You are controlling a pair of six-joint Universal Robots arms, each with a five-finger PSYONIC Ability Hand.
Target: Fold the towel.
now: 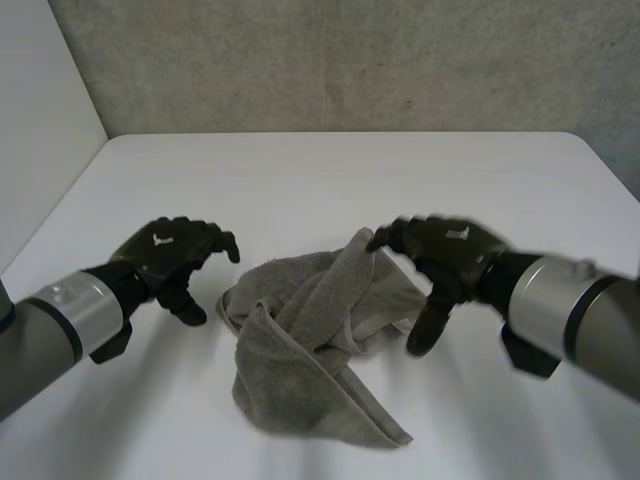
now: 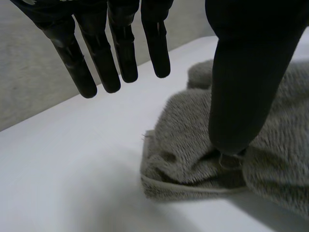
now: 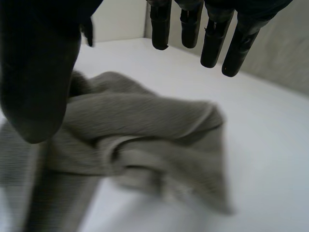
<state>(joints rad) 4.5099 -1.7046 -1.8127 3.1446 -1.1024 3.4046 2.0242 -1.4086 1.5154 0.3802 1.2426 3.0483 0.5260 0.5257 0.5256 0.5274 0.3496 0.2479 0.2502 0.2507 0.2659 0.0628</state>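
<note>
Crumpled grey towel (image 1: 305, 345) lies lower centre on the white desk (image 1: 330, 180), with a grey textured wall (image 1: 350, 60) behind. Left robot hand (image 1: 170, 255) and right robot hand (image 1: 445, 250) flank it, fingers spread, gripping nothing.

Diffuse, even light lit the white surface (image 1: 330, 180), brightest at upper centre; the towel (image 1: 300, 340) cast soft-edged shadow beneath its folds.
</note>
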